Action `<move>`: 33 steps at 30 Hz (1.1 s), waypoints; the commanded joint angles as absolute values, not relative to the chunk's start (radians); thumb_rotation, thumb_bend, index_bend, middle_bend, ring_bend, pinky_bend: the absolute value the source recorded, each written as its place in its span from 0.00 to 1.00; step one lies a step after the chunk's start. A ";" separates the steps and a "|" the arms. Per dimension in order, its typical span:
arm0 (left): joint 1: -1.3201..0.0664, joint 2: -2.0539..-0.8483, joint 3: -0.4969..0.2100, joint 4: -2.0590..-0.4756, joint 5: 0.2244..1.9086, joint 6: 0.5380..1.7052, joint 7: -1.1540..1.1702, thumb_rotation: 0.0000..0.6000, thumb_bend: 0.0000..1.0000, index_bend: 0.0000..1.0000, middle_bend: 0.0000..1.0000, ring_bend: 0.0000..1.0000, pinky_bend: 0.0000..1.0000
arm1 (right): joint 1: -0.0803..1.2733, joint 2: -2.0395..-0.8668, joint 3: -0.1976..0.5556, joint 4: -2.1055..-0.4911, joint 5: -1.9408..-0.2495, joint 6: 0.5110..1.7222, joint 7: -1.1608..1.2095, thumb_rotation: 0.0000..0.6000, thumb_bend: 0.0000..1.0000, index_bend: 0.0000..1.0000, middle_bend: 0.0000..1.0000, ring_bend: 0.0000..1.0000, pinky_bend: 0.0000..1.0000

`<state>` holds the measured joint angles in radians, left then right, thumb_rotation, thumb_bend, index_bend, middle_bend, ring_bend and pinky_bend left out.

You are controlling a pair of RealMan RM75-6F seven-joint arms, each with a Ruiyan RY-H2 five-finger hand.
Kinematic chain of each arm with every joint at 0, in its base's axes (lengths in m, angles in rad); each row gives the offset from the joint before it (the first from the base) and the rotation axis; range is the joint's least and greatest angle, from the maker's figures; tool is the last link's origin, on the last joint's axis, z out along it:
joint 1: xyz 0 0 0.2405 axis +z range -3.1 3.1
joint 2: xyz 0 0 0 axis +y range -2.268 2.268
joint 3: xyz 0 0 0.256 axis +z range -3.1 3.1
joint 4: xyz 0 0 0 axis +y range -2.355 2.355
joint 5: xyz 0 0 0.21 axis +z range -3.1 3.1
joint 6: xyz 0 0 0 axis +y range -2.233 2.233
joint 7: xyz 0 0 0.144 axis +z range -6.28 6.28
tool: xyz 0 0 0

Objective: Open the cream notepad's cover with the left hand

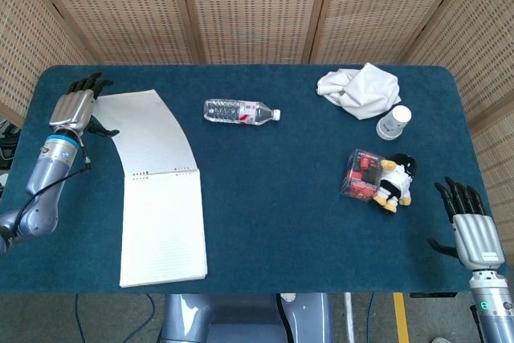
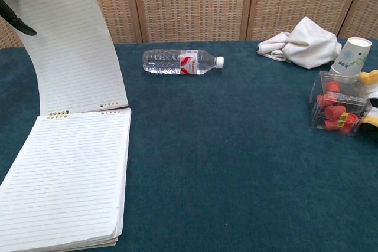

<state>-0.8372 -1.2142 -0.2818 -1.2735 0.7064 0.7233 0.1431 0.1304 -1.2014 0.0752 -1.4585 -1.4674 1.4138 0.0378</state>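
The cream notepad (image 1: 163,226) lies at the table's near left with its lined pages (image 2: 62,178) showing. Its cover (image 1: 152,130) is folded back past the top binding and curves upward (image 2: 74,45). My left hand (image 1: 76,106) touches the cover's far left corner; in the chest view only dark fingertips (image 2: 16,23) show on the cover's left edge. At the table's near right corner my right hand (image 1: 472,229) hovers with fingers spread, holding nothing.
A clear water bottle (image 1: 241,111) lies on its side just right of the lifted cover. On the right stand a white cloth (image 1: 359,90), a paper cup (image 1: 393,122), a clear box of red pieces (image 1: 363,174) and a plush toy (image 1: 397,182).
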 commanded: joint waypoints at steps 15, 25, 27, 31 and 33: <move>-0.754 -1.241 -0.309 -1.281 0.929 0.895 -0.023 1.00 0.00 0.00 0.00 0.00 0.00 | 0.127 -1.197 0.069 -1.470 -1.488 1.429 0.040 1.00 0.00 0.01 0.00 0.00 0.00; -0.579 -1.115 -0.234 -1.528 1.067 1.106 -0.015 1.00 0.00 0.00 0.00 0.00 0.00 | 0.119 -1.190 0.062 -1.483 -1.514 1.454 0.050 1.00 0.00 0.01 0.00 0.00 0.00; -0.535 -1.110 -0.216 -1.572 1.091 1.178 0.002 1.00 0.00 0.00 0.00 0.00 0.00 | 0.118 -1.190 0.063 -1.481 -1.516 1.458 0.052 1.00 0.00 0.01 0.00 0.00 0.00; -0.466 -1.105 -0.177 -1.655 1.116 1.272 0.049 1.00 0.00 0.00 0.00 0.00 0.00 | 0.118 -1.192 0.065 -1.480 -1.512 1.458 0.050 1.00 0.00 0.01 0.00 0.00 0.00; -0.419 -1.109 -0.148 -1.693 1.150 1.346 0.074 1.00 0.00 0.00 0.00 0.00 0.00 | 0.117 -1.191 0.064 -1.480 -1.513 1.459 0.053 1.00 0.00 0.01 0.00 0.00 0.00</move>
